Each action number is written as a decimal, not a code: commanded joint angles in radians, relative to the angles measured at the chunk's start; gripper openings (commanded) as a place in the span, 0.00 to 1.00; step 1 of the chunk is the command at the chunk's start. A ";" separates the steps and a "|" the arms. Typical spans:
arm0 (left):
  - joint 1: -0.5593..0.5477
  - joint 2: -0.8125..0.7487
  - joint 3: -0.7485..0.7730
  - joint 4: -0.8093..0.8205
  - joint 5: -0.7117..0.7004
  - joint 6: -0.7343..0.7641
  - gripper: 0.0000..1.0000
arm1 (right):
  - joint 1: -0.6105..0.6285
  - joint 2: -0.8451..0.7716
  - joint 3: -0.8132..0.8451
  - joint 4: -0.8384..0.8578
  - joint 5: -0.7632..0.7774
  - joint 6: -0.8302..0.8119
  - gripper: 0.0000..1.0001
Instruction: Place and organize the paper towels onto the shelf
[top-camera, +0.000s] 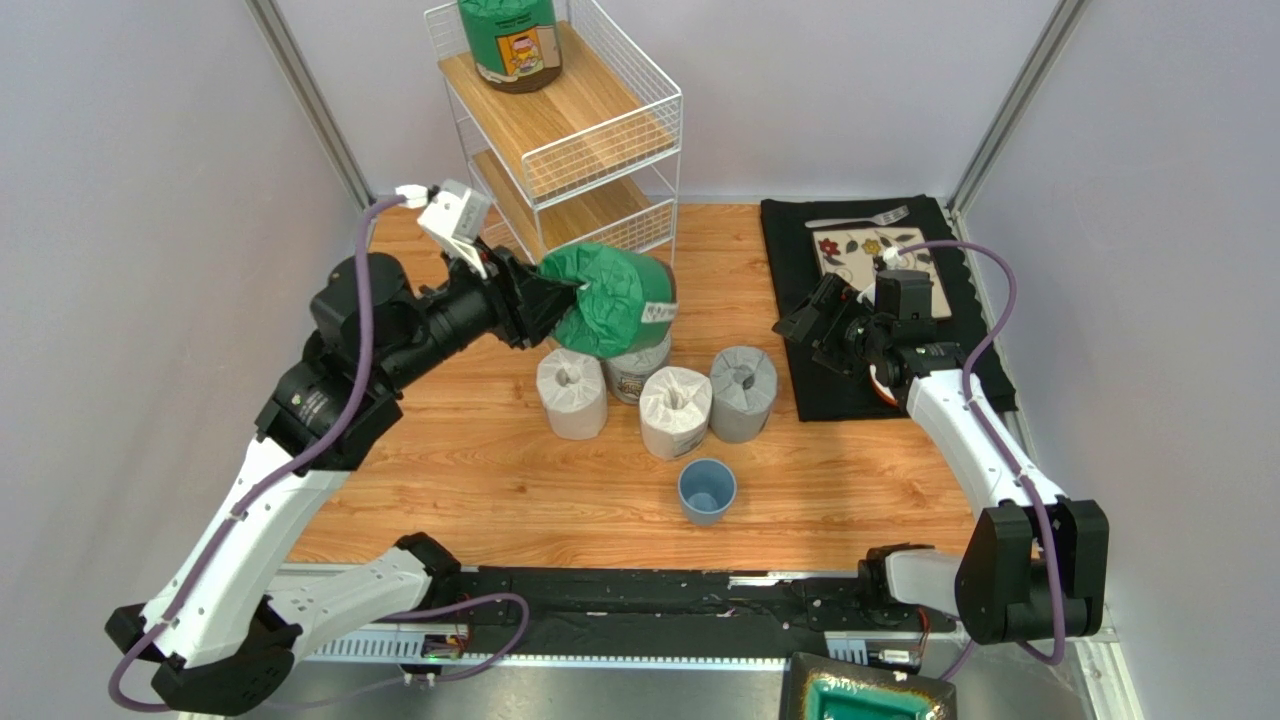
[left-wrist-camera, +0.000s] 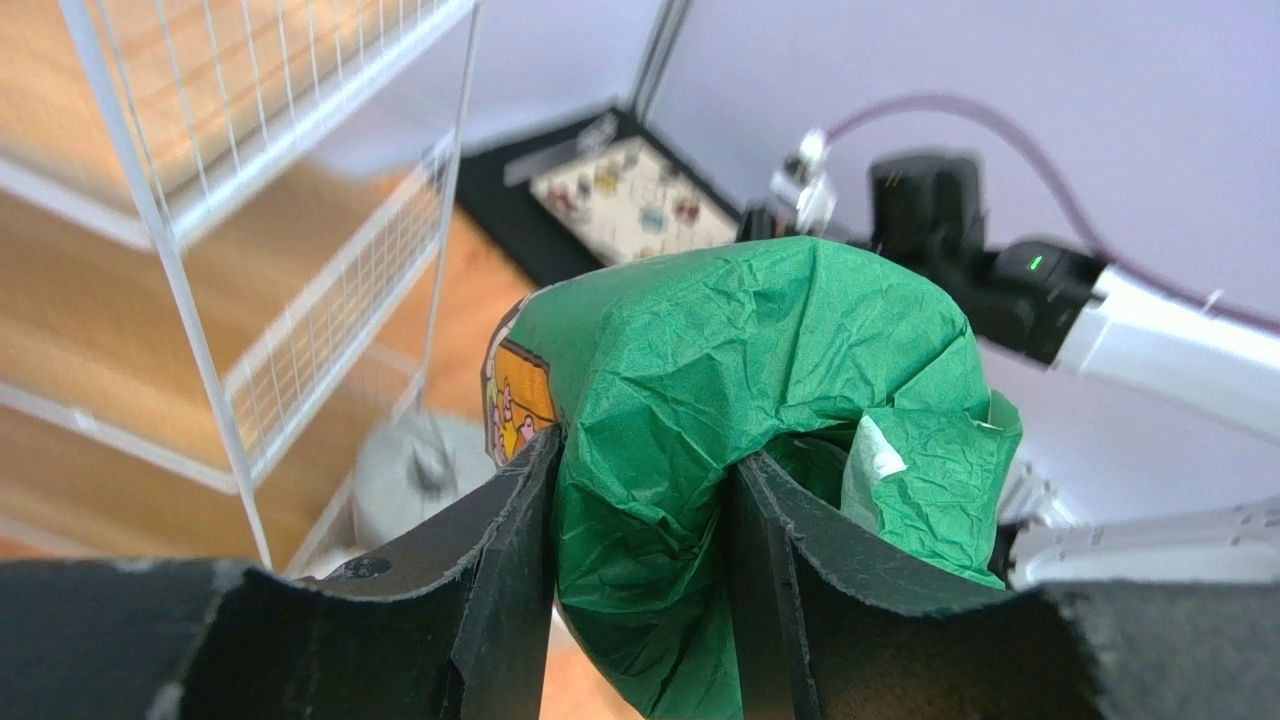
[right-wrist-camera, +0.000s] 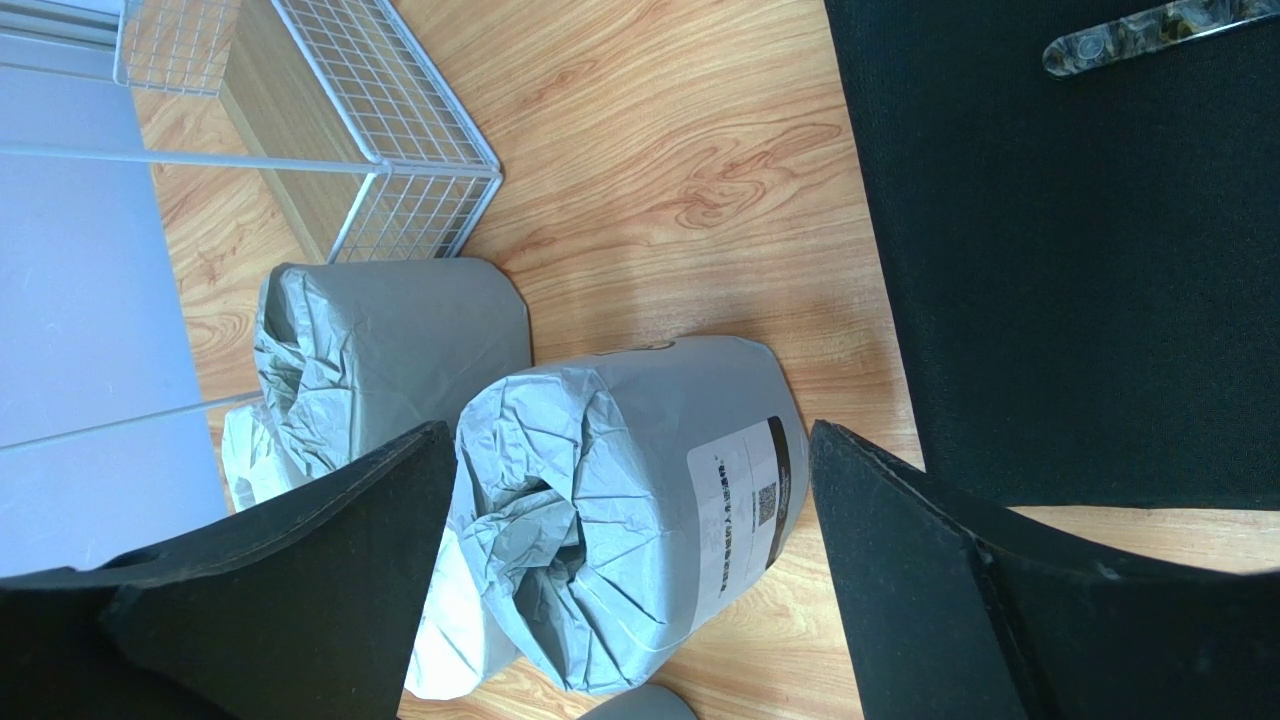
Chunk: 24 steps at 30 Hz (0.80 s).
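Observation:
My left gripper (top-camera: 549, 300) (left-wrist-camera: 643, 450) is shut on a green paper towel roll (top-camera: 609, 297) (left-wrist-camera: 751, 345), pinching its crumpled wrapped end and holding it on its side above the table, just in front of the shelf's (top-camera: 579, 108) (left-wrist-camera: 166, 225) lower tiers. A second green roll (top-camera: 514, 42) stands on the top tier. Two white rolls (top-camera: 573, 393) (top-camera: 675, 411) and a grey roll (top-camera: 744, 392) (right-wrist-camera: 646, 495) stand on the table; another grey roll (top-camera: 639, 368) (right-wrist-camera: 383, 353) is partly hidden beneath the held one. My right gripper (top-camera: 804, 323) (right-wrist-camera: 631, 435) hangs open, right of the grey roll, holding nothing.
A small blue cup (top-camera: 706, 491) stands in front of the rolls. A black mat (top-camera: 857, 375) (right-wrist-camera: 1082, 270) with a floral plate (top-camera: 887, 270) and a fork lies at the right, under my right arm. Grey walls close in on both sides.

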 joint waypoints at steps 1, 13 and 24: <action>-0.003 -0.001 0.080 0.256 0.010 0.087 0.47 | 0.004 -0.019 0.013 -0.010 -0.006 -0.004 0.91; -0.004 0.267 0.476 0.412 -0.077 0.292 0.47 | 0.004 -0.038 -0.002 -0.009 -0.017 0.008 0.91; 0.101 0.433 0.609 0.568 -0.182 0.377 0.47 | 0.004 -0.055 -0.009 -0.015 -0.021 0.011 0.91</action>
